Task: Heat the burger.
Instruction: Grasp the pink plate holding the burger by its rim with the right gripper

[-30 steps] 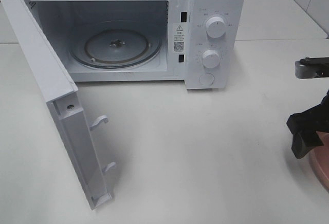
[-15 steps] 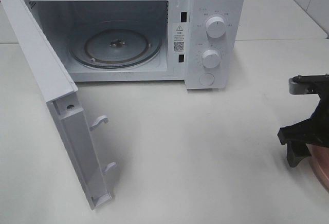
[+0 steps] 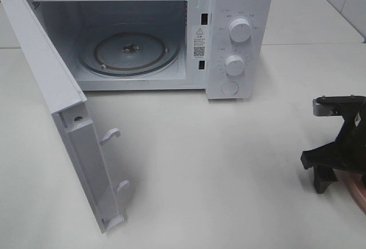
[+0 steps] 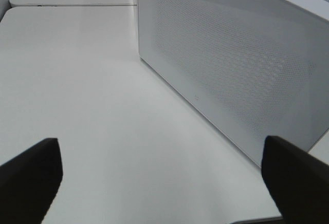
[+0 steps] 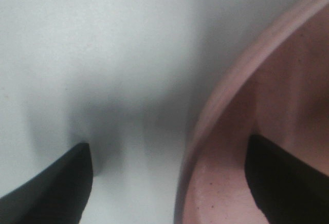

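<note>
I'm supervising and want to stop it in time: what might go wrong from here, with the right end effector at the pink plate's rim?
1. The right end effector straddles only one edge of the pink plate, jaws open; a one-edge grip may let it tip when lifted.
2. The burger is out of view, so its seating cannot be checked.
3. The microwave's control panel stands between plate and cavity; a straight carry might clip it.

One camera looked down from high in front on the microwave (image 3: 237,9), sharing its open door (image 4: 231,70) with the nearby left wrist camera; the right wrist camera sat close over a plate (image 5: 221,100) rim.
</note>
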`<control>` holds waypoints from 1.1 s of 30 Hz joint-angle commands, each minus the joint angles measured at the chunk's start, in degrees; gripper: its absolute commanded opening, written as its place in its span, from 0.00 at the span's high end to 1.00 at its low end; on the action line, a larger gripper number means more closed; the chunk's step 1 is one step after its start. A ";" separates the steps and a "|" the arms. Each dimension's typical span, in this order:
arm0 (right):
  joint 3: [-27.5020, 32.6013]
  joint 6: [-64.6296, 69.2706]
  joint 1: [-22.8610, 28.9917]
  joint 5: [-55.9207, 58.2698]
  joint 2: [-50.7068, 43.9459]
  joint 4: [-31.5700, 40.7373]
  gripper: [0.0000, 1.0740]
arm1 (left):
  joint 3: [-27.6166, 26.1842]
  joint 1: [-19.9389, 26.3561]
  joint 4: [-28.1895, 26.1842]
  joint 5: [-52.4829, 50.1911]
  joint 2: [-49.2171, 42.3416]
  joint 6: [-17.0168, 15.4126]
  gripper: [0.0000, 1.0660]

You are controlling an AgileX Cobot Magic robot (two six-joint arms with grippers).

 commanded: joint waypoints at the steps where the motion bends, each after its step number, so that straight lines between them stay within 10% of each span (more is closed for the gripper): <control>1: 0.29 1.09 -0.29 -0.52 1.38 0.00 0.31 | 0.06 -0.06 -0.63 -0.11 -1.03 0.06 0.08; 7: 0.29 3.15 -0.29 -0.52 1.72 -0.74 0.46 | 0.06 -0.06 -0.63 -0.11 -1.03 0.06 0.08; 16: 0.29 5.39 -0.29 -0.46 1.72 -3.38 0.98 | 0.06 -0.06 -0.63 -0.11 -1.03 0.06 0.08; 33: 0.23 14.78 4.76 1.43 1.66 -11.34 1.00 | 0.06 -0.06 -0.63 -0.11 -1.03 0.06 0.08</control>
